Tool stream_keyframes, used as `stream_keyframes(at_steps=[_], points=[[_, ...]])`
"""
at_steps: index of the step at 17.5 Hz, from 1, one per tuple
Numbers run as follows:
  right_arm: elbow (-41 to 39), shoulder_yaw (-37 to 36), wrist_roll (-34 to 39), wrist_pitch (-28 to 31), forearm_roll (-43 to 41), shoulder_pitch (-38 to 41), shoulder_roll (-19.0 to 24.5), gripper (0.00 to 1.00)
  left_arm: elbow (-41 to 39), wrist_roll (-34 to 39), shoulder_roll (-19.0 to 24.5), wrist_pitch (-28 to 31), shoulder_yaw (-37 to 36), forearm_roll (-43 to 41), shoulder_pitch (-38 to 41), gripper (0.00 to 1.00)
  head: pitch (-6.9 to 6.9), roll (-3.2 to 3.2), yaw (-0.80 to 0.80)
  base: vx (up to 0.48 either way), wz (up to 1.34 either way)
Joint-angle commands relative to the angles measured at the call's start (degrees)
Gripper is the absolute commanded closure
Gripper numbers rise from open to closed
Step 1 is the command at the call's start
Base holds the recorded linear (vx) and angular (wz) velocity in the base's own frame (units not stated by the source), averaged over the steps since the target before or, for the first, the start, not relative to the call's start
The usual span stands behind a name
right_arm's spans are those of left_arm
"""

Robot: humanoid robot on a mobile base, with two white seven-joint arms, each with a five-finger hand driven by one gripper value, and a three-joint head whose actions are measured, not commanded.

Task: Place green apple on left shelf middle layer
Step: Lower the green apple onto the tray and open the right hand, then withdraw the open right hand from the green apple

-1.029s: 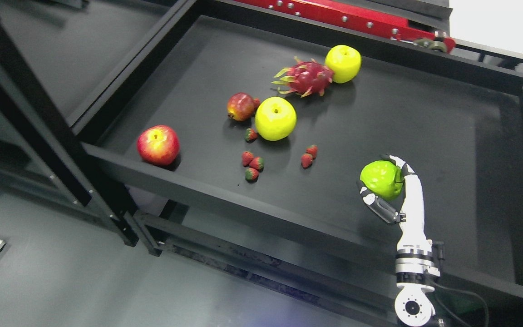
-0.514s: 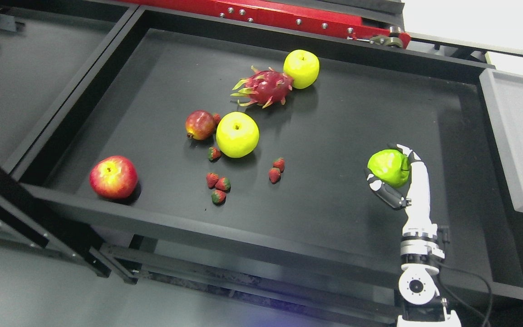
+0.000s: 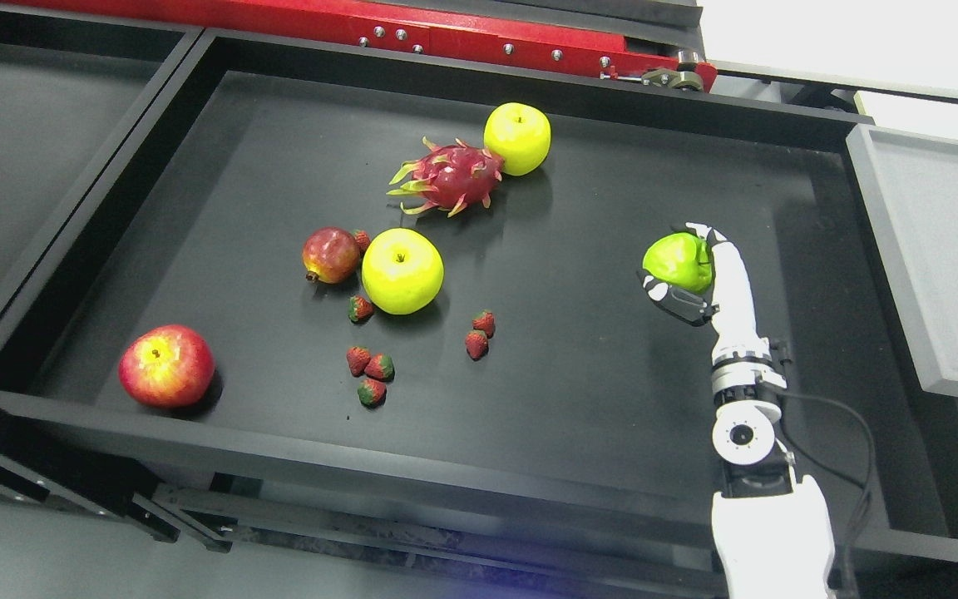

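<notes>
R hand (image 3: 699, 279) is reaching up from bottom right, fingers curling tight around green apple (image 3: 677, 261) — holding it over right part of black tray (image 3: 196, 433). Farther back, dragon fruit (image 3: 446, 177) is lying w/ yellow apples.

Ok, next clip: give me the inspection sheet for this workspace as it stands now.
Surface: black shelf tray, raised rim.
Job's things: green apple, held over the tray's right part.
Clutter: red apple, two yellow apples, dragon fruit, pomegranate, scattered strawberries.
Grippers: right hand shut on green apple; left not in view.
Cables: black cable by the wrist.
Surroundings: red beam, grey tray.
</notes>
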Motion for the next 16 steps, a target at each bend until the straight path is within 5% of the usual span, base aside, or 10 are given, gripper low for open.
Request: stream_keyframes(at_steps=[1, 2, 4, 8, 11, 16], points=[[17.4, 4.9, 1.0, 3.4, 1.2, -8.2, -1.9, 0.80, 0.0, 0.0, 1.0, 0.0, 0.0, 0.0, 0.0, 0.00, 0.00, 0.00, 0.00, 0.019, 0.00], [17.7, 4.6, 1.7, 4.7, 1.1, -8.6, -1.9, 0.68, 0.0, 0.0, 1.0, 0.0, 0.0, 0.0, 0.0, 0.00, 0.00, 0.00, 0.00, 0.000, 0.00], [17.8, 3.9, 2.3, 6.8, 0.4, -8.8, -1.8, 0.00, 0.0, 0.0, 1.0, 0.0, 0.0, 0.0, 0.0, 0.00, 0.00, 0.00, 0.00, 0.000, 0.00], [17.5, 4.0, 2.3, 6.4, -1.5, -8.4, -1.7, 0.00, 0.0, 0.0, 1.0, 0.0, 0.0, 0.0, 0.0, 0.00, 0.00, 0.00, 0.00, 0.000, 0.00], [15.9, 3.1, 1.1, -1.8, -5.9, -7.3, -1.6, 0.00, 0.0, 0.0, 1.0, 0.0, 0.0, 0.0, 0.0, 0.00, 0.00, 0.00, 0.00, 0.000, 0.00], [-0.9, 0.8, 0.4, -5.7, -18.3, 5.5, -0.5, 0.00, 0.0, 0.0, 1.0, 0.0, 0.0, 0.0, 0.0, 0.00, 0.00, 0.00, 0.00, 0.001, 0.01]])
